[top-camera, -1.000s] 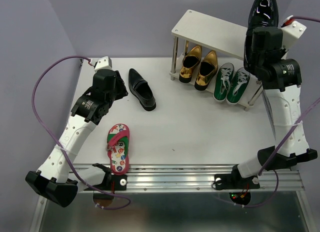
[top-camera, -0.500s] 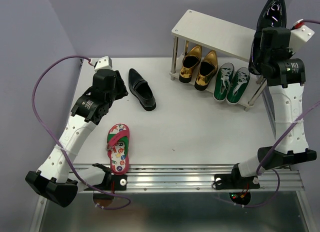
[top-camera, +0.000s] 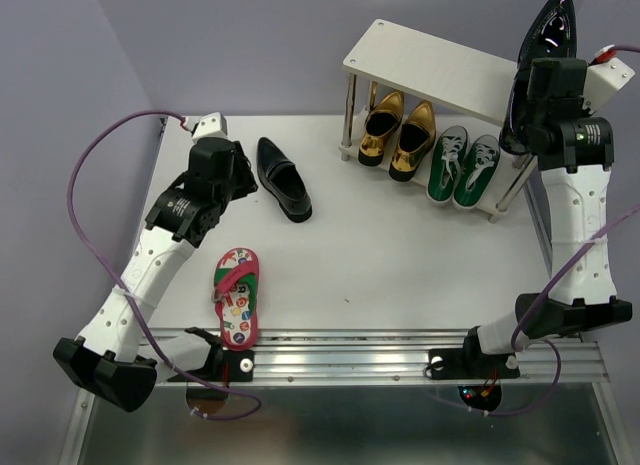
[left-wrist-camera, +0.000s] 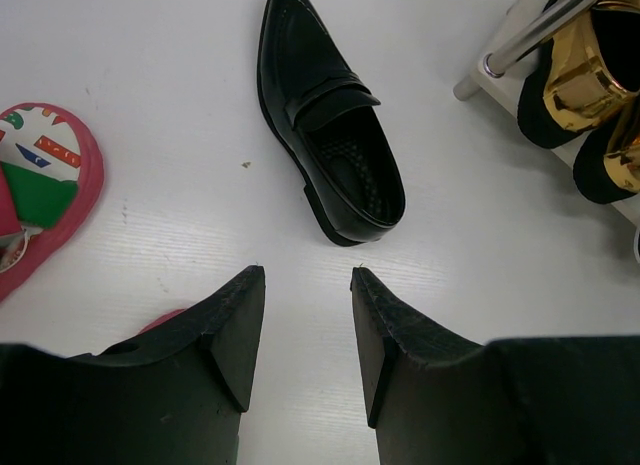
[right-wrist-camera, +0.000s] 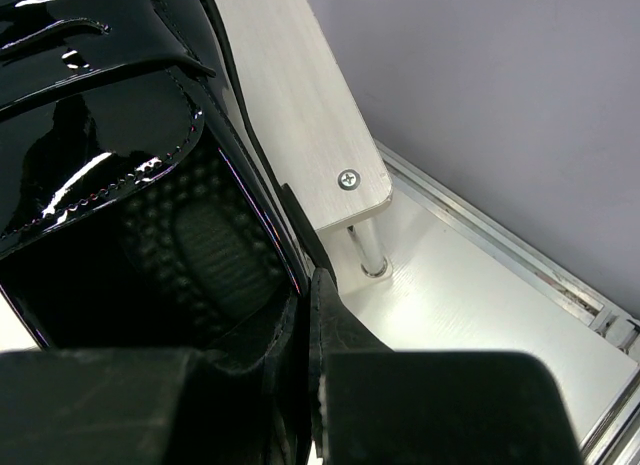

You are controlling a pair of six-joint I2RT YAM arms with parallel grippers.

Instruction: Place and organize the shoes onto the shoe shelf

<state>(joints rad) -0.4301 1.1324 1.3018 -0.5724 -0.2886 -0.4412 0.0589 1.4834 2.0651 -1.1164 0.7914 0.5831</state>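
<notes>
Bright, even light from above; shadows on the white table point(top-camera: 400, 255) lie soft and short. White glare streaks the glossy black shoe point(right-wrist-camera: 100, 115) up close

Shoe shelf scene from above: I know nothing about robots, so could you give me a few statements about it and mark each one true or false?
1. The right gripper is shut on a black loafer, held up in the air. True.
2. The gold loafers sit on top of the shoe shelf. False: they stand under its top board, beside the green sneakers.
3. The left gripper holds the flip-flop. False: its jaws are open and empty, and the flip-flop lies on the table.
4. A second black loafer lies on the table, just ahead of the left gripper. True.
</notes>
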